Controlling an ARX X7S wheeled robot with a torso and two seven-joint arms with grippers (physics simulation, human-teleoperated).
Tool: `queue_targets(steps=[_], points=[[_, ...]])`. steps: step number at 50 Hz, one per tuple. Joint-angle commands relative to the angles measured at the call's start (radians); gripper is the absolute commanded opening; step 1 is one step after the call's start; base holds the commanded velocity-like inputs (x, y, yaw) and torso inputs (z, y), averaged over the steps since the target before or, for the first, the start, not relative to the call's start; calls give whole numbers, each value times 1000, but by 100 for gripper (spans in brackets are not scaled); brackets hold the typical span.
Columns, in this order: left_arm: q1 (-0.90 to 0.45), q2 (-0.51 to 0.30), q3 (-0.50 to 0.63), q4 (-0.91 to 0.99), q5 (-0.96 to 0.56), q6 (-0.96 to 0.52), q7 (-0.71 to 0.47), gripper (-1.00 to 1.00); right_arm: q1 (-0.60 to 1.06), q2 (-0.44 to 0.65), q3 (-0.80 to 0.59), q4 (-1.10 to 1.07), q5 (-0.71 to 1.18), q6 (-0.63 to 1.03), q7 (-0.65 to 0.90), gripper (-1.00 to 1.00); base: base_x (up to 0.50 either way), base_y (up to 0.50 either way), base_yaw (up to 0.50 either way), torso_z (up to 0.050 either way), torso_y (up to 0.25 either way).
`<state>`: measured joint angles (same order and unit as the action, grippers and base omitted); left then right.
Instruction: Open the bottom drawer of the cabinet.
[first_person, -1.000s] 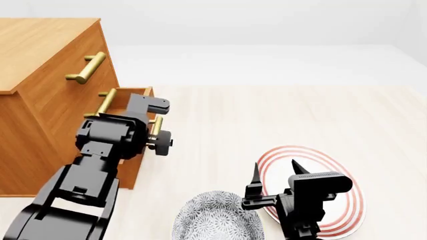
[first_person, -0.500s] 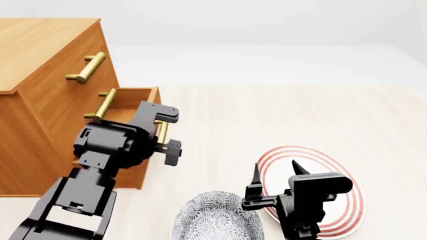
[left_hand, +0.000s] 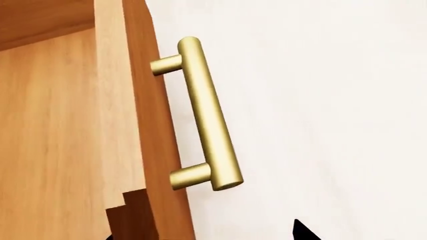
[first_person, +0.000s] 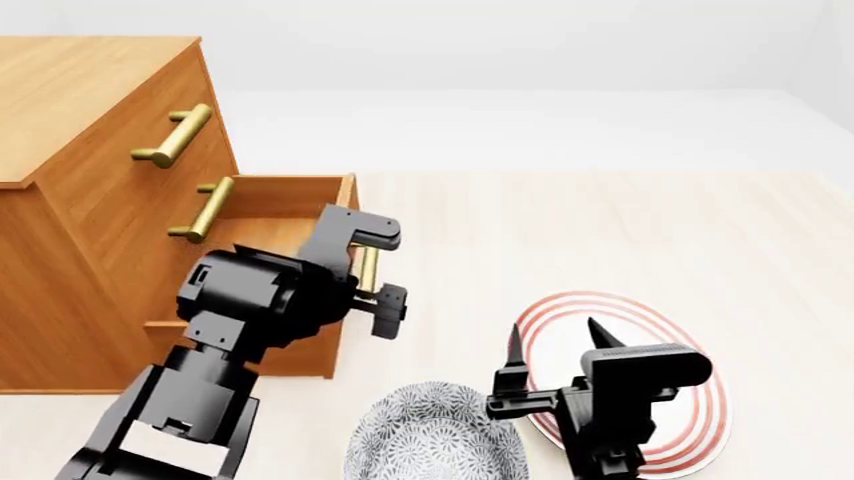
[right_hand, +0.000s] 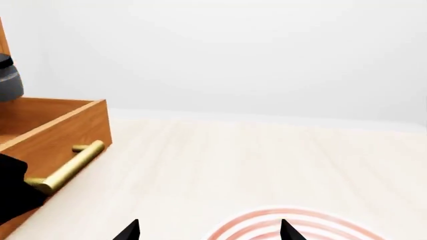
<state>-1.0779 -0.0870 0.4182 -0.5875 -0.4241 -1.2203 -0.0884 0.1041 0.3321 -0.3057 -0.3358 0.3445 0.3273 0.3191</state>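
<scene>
The cabinet (first_person: 94, 110) stands at the left. Its bottom drawer (first_person: 287, 184) is pulled partly out. The brass handle (first_person: 367, 270) on its front lies between the fingers of my left gripper (first_person: 375, 268), whose jaws are spread. In the left wrist view the handle (left_hand: 207, 115) and the drawer front (left_hand: 143, 125) are close ahead. One black fingertip (left_hand: 299, 232) shows on the floor side; the other is hidden by the drawer front. My right gripper (first_person: 551, 335) is open and empty above the plate's edge. It sees the drawer (right_hand: 60, 130) from the side.
A red-ringed plate (first_person: 694, 400) and a patterned grey bowl (first_person: 434, 440) lie on the pale floor by my right arm. The top handle (first_person: 174, 135) and the middle handle (first_person: 203, 208) sit on shut drawers. A white wall runs behind.
The bottom drawer has slid further out to the right, and my left gripper has moved with its handle. The right arm has not moved.
</scene>
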Motion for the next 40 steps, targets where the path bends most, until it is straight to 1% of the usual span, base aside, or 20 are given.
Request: queue_targets(steps=[1,7,15,19,24,26,27,29,30,31,35,36,37,38,40], points=[[10,63,18,-19,-69,43,33,100,-3,8,3,-14,6,3,6,100,0,0,0,0,0],[8,73,32,-34,-101,55,37,100,-10,11,5,-18,8,0,9,100,0,0,0,0,0],[14,61,41,2,-137,53,19,100,-12,13,5,-16,11,-2,10,100,0,0,0,0,0],[24,49,38,43,-150,49,4,100,-10,15,4,-21,12,1,12,100,0,0,0,0,0],[45,28,12,142,-180,19,-34,100,-4,15,1,-22,12,5,14,100,0,0,0,0,0],[81,7,3,250,-175,69,-58,100,-2,16,1,-25,13,8,15,100,0,0,0,0,0],[93,1,-30,301,-188,71,-82,100,0,16,1,-27,13,11,17,100,0,0,0,0,0],[127,-21,-43,424,-172,148,-107,100,2,18,1,-32,14,15,19,100,0,0,0,0,0],[154,-50,-41,538,-176,177,-104,100,4,19,2,-37,15,18,21,100,0,0,0,0,0],[156,-44,-68,563,-181,145,-152,100,5,19,1,-37,15,19,21,100,0,0,0,0,0],[178,-66,-150,769,-225,81,-245,100,9,19,-1,-39,15,21,22,100,0,0,0,0,0],[181,-68,-173,811,-254,47,-256,100,11,18,-1,-39,16,21,22,100,0,0,0,0,0],[186,-71,-180,841,-251,40,-278,100,12,18,-2,-38,15,21,22,100,0,0,0,0,0],[197,-76,-208,909,-280,7,-298,100,14,18,-3,-41,15,23,24,100,0,0,0,0,0],[242,-95,-236,1032,-310,0,-315,100,19,19,-3,-52,13,29,29,100,0,0,0,0,0]])
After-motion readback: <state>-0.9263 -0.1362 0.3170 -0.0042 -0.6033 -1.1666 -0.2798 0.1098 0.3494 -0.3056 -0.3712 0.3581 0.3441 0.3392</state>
